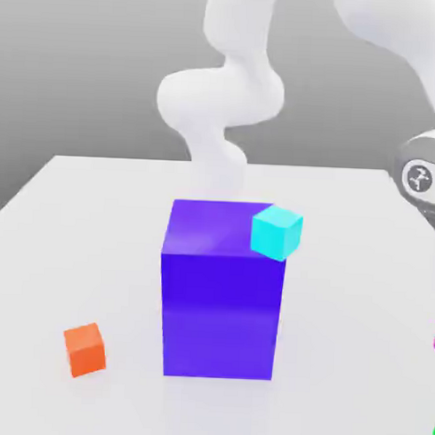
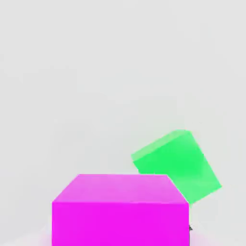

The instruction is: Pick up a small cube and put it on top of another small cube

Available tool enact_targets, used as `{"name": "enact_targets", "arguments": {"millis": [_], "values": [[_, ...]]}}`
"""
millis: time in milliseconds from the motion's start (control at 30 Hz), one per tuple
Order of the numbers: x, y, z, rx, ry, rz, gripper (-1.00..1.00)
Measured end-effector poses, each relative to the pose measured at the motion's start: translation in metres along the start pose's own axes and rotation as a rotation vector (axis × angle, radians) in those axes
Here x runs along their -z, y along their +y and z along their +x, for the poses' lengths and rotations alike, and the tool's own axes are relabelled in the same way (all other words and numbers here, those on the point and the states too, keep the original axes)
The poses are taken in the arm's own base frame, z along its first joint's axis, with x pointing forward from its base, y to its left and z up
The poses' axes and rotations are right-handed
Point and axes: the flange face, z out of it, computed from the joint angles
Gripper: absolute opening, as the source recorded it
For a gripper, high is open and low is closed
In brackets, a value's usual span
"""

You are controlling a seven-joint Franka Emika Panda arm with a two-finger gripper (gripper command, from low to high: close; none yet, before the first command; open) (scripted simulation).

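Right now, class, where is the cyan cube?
In the exterior view, the cyan cube sits on top of the tall purple block, at its right front corner and far from the orange cube.

The arm [image 1: 228, 88] is smooth glossy white, built of rounded, bulging segments that swell behind the purple block [image 1: 221, 292]. Beyond that block, at the exterior view's right, a grey ring-shaped joint cap [image 1: 420, 176] carries a small dark disc (with a white mark).
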Motion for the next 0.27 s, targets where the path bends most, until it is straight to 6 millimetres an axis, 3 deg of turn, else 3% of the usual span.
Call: {"name": "enact_targets", "arguments": {"millis": [67,133,167,267], "values": [[-0.017,0.006,0.008,0.026,-0.001,-0.002,-1.0],[-0.048,0.007,0.009,0.033,-0.001,-0.002,-1.0],[-0.057,0.007,0.009,0.034,-0.001,-0.003,1.0],[-0.057,0.007,0.009,0.034,-0.001,-0.003,1.0]]}}
